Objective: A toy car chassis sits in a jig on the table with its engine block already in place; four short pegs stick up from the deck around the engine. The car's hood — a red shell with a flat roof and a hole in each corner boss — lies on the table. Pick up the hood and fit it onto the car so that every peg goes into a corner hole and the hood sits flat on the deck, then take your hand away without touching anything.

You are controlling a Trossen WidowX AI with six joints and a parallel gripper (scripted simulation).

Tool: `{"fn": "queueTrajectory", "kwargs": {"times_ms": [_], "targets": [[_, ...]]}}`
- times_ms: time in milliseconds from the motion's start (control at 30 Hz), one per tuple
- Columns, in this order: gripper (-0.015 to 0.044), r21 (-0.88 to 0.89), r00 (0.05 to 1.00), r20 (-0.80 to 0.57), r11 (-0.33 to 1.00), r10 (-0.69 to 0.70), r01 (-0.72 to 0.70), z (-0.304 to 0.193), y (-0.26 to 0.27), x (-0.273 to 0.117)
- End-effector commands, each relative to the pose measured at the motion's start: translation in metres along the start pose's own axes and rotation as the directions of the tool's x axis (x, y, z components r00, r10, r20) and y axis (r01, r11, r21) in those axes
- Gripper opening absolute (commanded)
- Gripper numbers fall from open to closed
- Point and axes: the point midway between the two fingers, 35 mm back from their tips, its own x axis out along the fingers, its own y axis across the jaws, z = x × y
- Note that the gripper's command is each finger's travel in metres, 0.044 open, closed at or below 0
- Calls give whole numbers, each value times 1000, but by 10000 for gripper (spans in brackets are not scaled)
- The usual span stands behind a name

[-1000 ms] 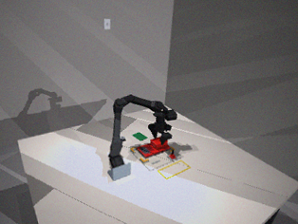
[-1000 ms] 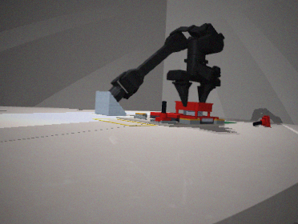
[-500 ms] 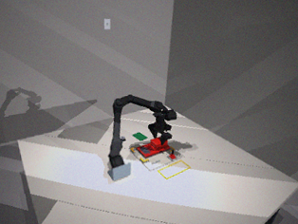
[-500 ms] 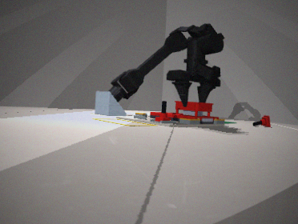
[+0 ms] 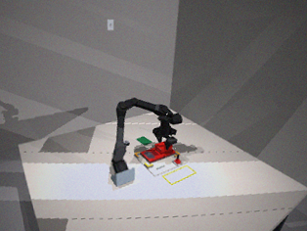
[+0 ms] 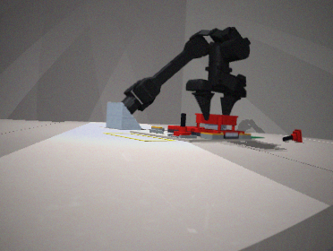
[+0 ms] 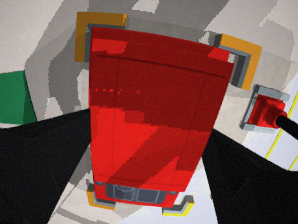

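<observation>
End effector (image 5: 165,143) (image 6: 217,114) (image 7: 150,121) around the red hood (image 5: 162,148) (image 6: 217,118) (image 7: 150,115), fingers at both sides.

Hood sides: the fingers of the hand (image 5: 165,143) (image 6: 217,116) (image 7: 151,129) flank the hood (image 5: 162,147) (image 6: 217,119) (image 7: 150,112), taking up the room along both long edges.
Jig corners: upper-left bracket (image 7: 82,42), upper-right bracket (image 7: 249,56), lower-left bracket (image 7: 98,201) and lower-right bracket (image 7: 179,209) stand around the hood, obstructing low diagonal passage.
Red block with black post: the upright piece (image 5: 178,161) (image 6: 183,129) (image 7: 267,109) stands near the upper-right bracket, a narrow gap between them.
Green plate: this low piece (image 5: 144,140) (image 7: 16,97) lies outside the upper-left bracket; open space separates them.
</observation>
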Motion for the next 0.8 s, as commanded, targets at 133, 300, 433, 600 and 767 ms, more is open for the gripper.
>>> {"fn": "queueTrajectory", "kwargs": {"times_ms": [133,300,433,600,767], "targets": [[289,-3,1000,0,1000,-3,3,0,0,0],[420,-3,1000,0,1000,-3,3,0,0,0],[440,-2,1000,0,1000,-3,3,1,0,-1],[440,-1,1000,-7,1000,1,-1,3,-2,-29],[440,1,1000,-16,1000,12,-12,2,-2,-63]]}}
